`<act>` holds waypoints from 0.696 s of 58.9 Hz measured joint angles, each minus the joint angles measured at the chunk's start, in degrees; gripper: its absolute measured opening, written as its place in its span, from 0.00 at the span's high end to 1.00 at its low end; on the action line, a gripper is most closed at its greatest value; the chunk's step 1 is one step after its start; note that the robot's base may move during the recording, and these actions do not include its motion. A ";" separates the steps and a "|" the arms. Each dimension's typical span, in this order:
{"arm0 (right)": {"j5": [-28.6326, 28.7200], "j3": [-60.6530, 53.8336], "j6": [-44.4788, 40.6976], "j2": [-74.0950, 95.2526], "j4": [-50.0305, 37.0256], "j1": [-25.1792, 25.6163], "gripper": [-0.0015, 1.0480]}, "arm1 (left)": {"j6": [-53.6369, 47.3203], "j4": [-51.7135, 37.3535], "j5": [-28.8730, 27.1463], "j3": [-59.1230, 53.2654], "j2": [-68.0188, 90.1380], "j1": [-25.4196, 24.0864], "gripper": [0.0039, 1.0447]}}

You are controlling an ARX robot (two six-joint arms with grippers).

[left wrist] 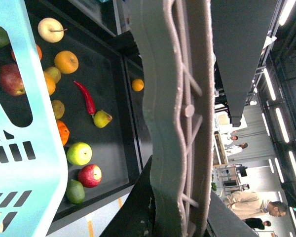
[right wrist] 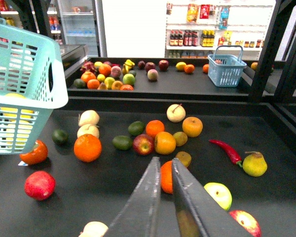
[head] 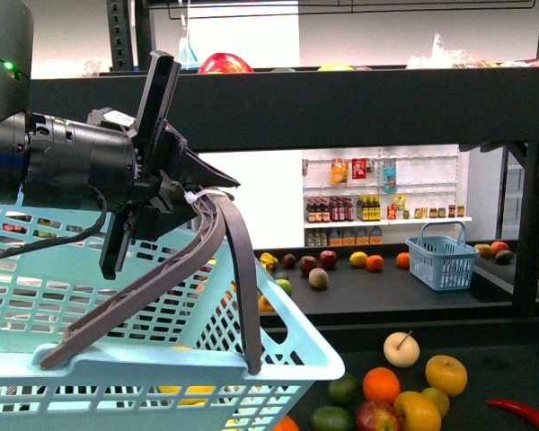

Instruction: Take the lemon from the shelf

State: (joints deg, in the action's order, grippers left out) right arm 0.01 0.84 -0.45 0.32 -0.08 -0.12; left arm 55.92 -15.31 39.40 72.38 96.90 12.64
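Observation:
The shelf [head: 341, 108] is a black rack; its lower tray [right wrist: 113, 197] holds loose fruit. Two small yellowish oval fruits lie there: one [right wrist: 183, 158] just past my right gripper's tips, also in the left wrist view [left wrist: 57, 108], and one [right wrist: 180, 138] by the oranges [head: 436, 400]. I cannot tell which is the lemon. My right gripper [right wrist: 165, 160] is shut and empty above the tray. My left gripper [head: 198, 193] is shut on the grey handle [left wrist: 172, 123] of a light blue basket [head: 162, 305]. Something yellow [right wrist: 12, 113] shows through the basket's lattice.
On the tray lie oranges [right wrist: 87, 147], apples [right wrist: 143, 144], a red chilli [right wrist: 227, 150], a pear [right wrist: 255, 164] and green fruit [right wrist: 122, 142]. A further tray holds more fruit and a small blue basket [head: 442, 256]. White wall shelves of bottles [head: 377, 211] stand behind.

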 joint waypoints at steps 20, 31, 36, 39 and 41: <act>0.00 0.00 0.00 0.00 0.00 0.00 0.17 | 3.06 -1.03 -3.23 0.00 0.00 0.07 0.91; 0.00 0.00 0.07 0.00 0.00 0.00 0.07 | 11.34 -8.44 -9.40 0.00 0.94 -1.44 0.91; 0.00 0.00 0.07 0.00 0.00 0.00 0.07 | 15.06 -13.51 -12.66 0.00 1.09 -3.30 0.91; 0.00 0.00 0.07 0.00 0.00 0.00 0.07 | 17.05 -16.79 -14.51 -0.09 1.11 -4.52 0.91; 0.00 0.00 0.07 0.00 0.00 0.00 0.07 | 18.45 -19.10 -15.85 -0.22 1.11 -5.62 0.91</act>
State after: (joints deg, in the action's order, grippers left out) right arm 0.01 0.84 -0.38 0.32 -0.08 -0.12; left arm 74.37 -34.41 23.55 72.16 98.02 7.03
